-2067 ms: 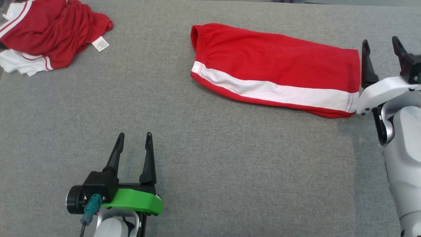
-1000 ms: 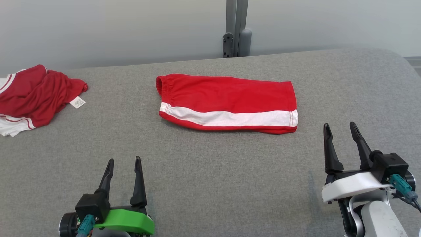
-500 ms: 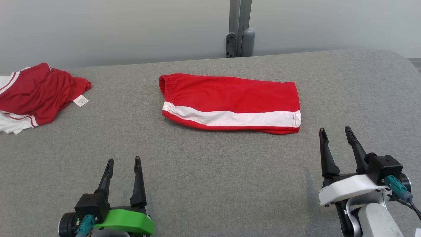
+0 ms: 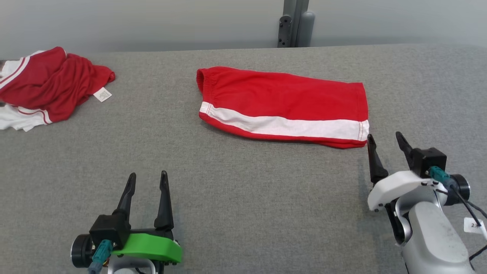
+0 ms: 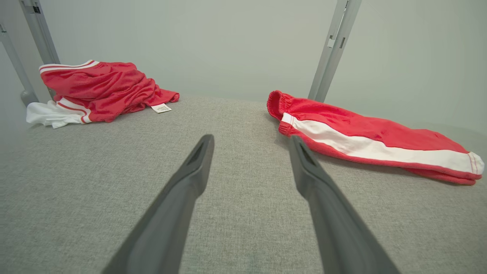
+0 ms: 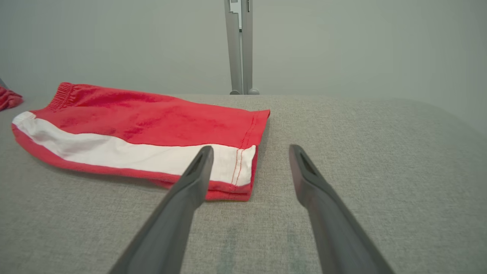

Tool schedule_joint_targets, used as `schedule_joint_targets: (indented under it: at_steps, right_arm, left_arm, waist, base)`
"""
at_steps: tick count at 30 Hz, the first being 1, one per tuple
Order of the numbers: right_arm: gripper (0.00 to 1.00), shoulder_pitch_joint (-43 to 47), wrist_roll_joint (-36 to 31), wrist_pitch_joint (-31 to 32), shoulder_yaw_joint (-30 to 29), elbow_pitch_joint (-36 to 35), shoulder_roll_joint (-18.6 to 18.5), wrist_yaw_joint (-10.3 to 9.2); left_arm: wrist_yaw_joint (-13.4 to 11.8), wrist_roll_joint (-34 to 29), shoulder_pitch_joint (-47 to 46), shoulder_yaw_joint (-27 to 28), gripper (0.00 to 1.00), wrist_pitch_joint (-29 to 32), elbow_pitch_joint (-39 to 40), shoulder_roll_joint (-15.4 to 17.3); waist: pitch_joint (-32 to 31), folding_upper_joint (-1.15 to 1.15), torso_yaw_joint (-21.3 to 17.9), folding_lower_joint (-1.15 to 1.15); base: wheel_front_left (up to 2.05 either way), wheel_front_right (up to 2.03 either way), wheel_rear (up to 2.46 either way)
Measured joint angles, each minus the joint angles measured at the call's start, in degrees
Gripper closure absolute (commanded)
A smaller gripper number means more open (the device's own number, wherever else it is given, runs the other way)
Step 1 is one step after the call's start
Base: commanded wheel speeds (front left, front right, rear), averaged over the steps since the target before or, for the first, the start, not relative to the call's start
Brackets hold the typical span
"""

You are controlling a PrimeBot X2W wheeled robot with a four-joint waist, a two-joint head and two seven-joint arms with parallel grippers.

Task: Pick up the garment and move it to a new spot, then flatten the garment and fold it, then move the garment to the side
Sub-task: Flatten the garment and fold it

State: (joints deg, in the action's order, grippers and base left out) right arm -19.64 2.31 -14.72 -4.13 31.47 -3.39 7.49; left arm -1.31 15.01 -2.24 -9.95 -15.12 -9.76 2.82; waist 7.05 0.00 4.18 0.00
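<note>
The right pincer (image 4: 384, 135) has come closer to the folded garment (image 4: 281, 99) again. Its inner finger is now just beside the hem corner, jaws spread, probably for the move aside. The left pincer (image 4: 148, 174) waits, also spread. The garment is soft red knit with a white stripe and a gathered waistband, a flat oblong on the grey woven bench (image 4: 243, 205).

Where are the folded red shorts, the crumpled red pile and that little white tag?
folded red shorts (image 4: 281, 95), head view, on the red cloth above the white stripe.
crumpled red pile (image 4: 57, 85), head view, on its red middle.
white tag (image 4: 102, 94), head view, on the tag's middle.
</note>
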Motion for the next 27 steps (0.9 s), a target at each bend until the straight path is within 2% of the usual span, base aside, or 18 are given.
schedule_joint_targets:
  at_steps: [8, 12, 13, 14, 15, 16, 17, 19, 22, 23, 26, 27]
  right_arm:
    - [0.0, -9.26, 0.73, 0.03, -1.34, 13.17, -2.82, 0.0]
    - [0.0, -11.85, 1.76, 0.01, -0.75, 17.58, -3.27, 0.0]
    - [0.04, -12.24, 2.68, 0.0, -0.43, 18.37, -3.1, 0.0]
    - [0.14, -12.6, 4.08, 0.0, -0.19, 19.01, -2.8, 0.0]
    - [0.31, -12.87, 4.66, -0.01, 0.34, 19.51, -2.68, 0.0]
    - [0.45, -13.15, 4.75, -0.01, 1.09, 20.14, -2.77, 0.0]
    - [0.51, -13.45, 5.1, -0.02, 1.43, 20.63, -2.9, 0.0]
    - [0.51, -13.75, 6.11, -0.09, 2.04, 21.32, -3.1, 0.0]
    - [0.4, -14.21, 7.21, -0.25, 2.85, 22.81, -3.43, 0.0]
    - [0.4, -14.35, 7.27, -0.26, 2.88, 23.19, -3.58, 0.0]
    - [0.42, -14.8, 7.53, -0.29, 3.02, 24.23, -3.74, 0.0]
    - [0.49, -14.84, 7.54, -0.3, 3.12, 24.52, -3.74, 0.0]
  left_arm:
    - [-0.45, 0.01, -1.15, -0.31, 0.0, 0.0, -0.05, 0.0]
    - [-0.46, 0.08, -1.33, -0.22, 0.0, 0.0, -0.08, 0.0]
    - [-0.46, 0.09, -1.35, -0.25, 0.0, 0.0, -0.09, 0.0]
    - [-0.47, 0.1, -1.35, -0.24, 0.0, 0.0, -0.09, 0.0]
    - [-0.48, 0.12, -1.35, -0.23, 0.0, 0.0, -0.09, 0.0]
    - [-0.57, 0.19, -1.35, -0.21, 0.0, 0.0, -0.09, 0.0]
    - [-0.67, 0.19, -1.35, -0.21, 0.0, 0.0, -0.09, 0.0]
    - [-0.71, 0.3, -1.35, -0.22, 0.0, 0.0, -0.13, 0.0]
    - [-0.71, 0.34, -1.35, -0.32, 0.0, 0.0, -0.2, 0.0]
    - [-0.71, 0.34, -1.35, -0.35, 0.0, 0.0, -0.23, 0.0]
    - [-0.7, 0.34, -1.36, -0.53, 0.0, 0.0, -0.31, 0.0]
    - [-0.69, 0.34, -1.36, -0.53, 0.0, 0.0, -0.35, 0.0]
  waist:
    - [3.18, 0.0, 3.85, 0.0]
    - [4.45, 0.0, 5.62, 0.0]
    - [4.69, 0.0, 5.94, 0.0]
    - [4.94, 0.0, 6.21, 0.0]
    - [5.17, 0.0, 6.41, 0.0]
    - [5.38, 0.0, 6.57, 0.0]
    - [5.49, 0.0, 6.64, 0.0]
    - [5.5, 0.0, 6.54, 0.0]
    - [5.4, 0.0, 6.09, 0.0]
    - [5.37, 0.0, 5.99, 0.0]
    - [5.3, 0.0, 5.79, 0.0]
    - [5.29, 0.0, 5.77, 0.0]
  base:
    - [0.0, 0.0, 0.0]
    - [0.0, 0.0, 0.0]
    - [0.0, 0.0, 0.0]
    - [0.0, 0.0, 0.0]
    - [0.0, 0.0, 0.0]
    - [0.0, 0.0, 0.0]
    - [0.0, 0.0, 0.0]
    - [0.0, 0.0, 0.0]
    - [0.0, 0.0, 0.0]
    - [0.0, 0.0, 0.0]
    - [0.0, 0.0, 0.0]
    - [0.0, 0.0, 0.0]
